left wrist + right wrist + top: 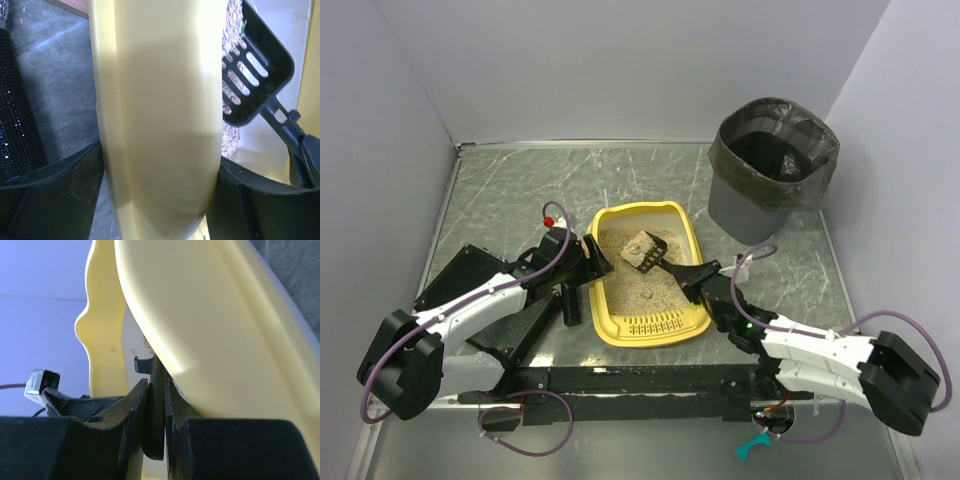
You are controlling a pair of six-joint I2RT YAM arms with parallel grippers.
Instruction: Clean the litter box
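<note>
The yellow litter box (672,224) lies mid-table with beige litter and a slotted grille at its near end. My left gripper (592,262) is open around its left rim, which fills the left wrist view (160,125). My right gripper (698,278) is shut on the handle (156,415) of a black slotted scoop (652,254). The scoop head sits over the litter with a beige clump (637,247) on it. It also shows in the left wrist view (255,70). The box's right rim (225,330) crosses the right wrist view.
A dark grey round bin (772,170) with a bag liner stands at the back right. A black flat stand (510,325) lies under my left arm. Grey walls close in the table on three sides.
</note>
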